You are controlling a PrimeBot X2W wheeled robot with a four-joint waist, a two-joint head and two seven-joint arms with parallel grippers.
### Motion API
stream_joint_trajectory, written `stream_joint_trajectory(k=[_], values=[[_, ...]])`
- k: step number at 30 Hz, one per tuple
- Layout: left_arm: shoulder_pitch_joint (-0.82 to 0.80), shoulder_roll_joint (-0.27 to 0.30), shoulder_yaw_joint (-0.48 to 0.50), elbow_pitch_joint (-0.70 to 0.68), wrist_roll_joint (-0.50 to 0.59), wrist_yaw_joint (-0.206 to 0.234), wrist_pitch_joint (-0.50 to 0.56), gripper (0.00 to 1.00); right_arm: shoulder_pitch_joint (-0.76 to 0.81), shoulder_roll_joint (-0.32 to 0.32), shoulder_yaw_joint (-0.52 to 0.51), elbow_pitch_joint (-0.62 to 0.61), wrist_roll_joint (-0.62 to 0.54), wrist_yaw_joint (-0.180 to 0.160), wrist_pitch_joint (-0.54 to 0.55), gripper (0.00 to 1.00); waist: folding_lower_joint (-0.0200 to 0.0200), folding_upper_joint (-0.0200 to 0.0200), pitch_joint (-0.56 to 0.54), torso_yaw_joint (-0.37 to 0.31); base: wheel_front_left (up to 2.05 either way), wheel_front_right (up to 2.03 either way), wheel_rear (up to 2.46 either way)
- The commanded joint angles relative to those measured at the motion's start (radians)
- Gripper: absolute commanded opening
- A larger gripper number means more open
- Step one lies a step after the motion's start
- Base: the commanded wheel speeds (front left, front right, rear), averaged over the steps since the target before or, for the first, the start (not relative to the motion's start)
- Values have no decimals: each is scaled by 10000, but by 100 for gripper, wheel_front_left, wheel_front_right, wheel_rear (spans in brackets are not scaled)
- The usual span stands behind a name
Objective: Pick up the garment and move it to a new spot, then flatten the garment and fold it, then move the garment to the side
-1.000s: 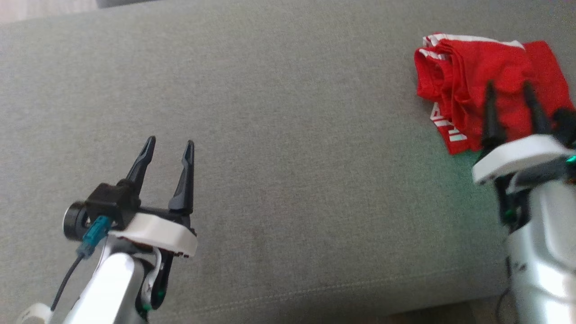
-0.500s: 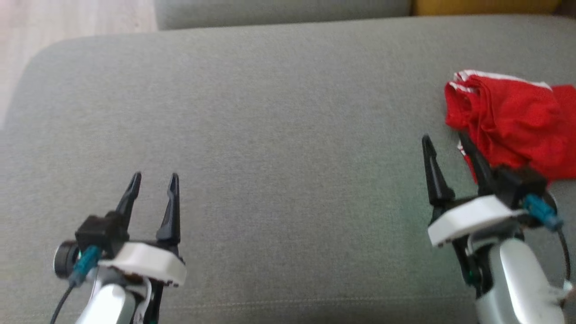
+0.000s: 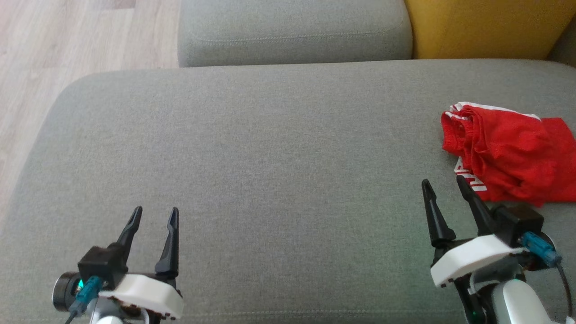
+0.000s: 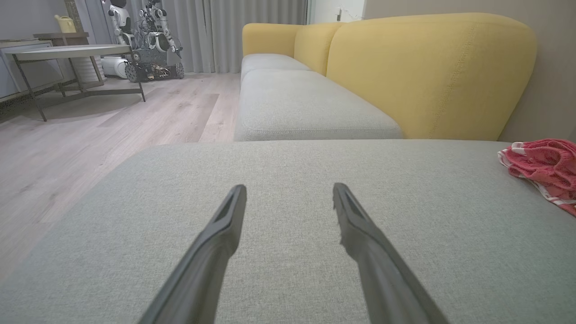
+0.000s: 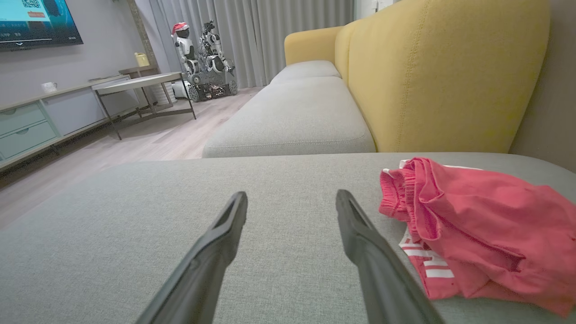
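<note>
**Head view, with both wrist views.** We look down on the grey sofa seat [image 3: 270, 157]. The red garment [image 3: 508, 157] lies at its far right side, not far from the yellow backrest [image 3: 481, 27]. The garment forms a compact, layered bundle. Its gathered waistband faces the middle of the seat, and white lettered trim shows along its near edge. Its surface is ridged rather than smooth.

The left hand [image 3: 155, 209] sits at the lower left, well apart from the garment, with its fingers spread and nothing between them. The right hand [image 3: 443, 180] sits just beside the garment's near corner, also released and empty. In the right wrist view the cloth lies to one side of the fingers, not between them.

We judge the task to be at or near its end. The cloth appears doubled over and set at the side of the seat, and neither hand grasps it. The fold is loose, so we cannot rule out that flattening and folding are still to do.
</note>
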State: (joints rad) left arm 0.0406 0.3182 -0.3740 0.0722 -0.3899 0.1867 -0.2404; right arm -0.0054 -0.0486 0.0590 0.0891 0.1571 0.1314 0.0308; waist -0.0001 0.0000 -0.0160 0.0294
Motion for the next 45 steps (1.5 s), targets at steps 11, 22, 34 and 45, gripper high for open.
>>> stream_joint_trajectory(k=[11, 22, 34, 45], values=[[-247, 373, 224, -457, 49, 134, 39, 100, 86, -17, 49, -676, -15, -7, 147, 100, 1, 0, -226, -55, 0, 0, 0], [-277, 444, 221, -492, 51, 260, 63, 100, 121, -17, -30, -730, -18, -7, 135, 100, 1, 0, -176, -54, 0, 0, 0], [-269, 457, 218, -521, 44, 404, 33, 100, 119, -17, -91, -720, -69, -7, 144, 100, 1, 0, -176, -20, 0, 0, 0], [196, 160, -237, -91, -1, 329, 111, 0, 418, 15, -291, -163, 1, 0, 178, 0, 1, 0, -162, -1, 0, 0, 0]])
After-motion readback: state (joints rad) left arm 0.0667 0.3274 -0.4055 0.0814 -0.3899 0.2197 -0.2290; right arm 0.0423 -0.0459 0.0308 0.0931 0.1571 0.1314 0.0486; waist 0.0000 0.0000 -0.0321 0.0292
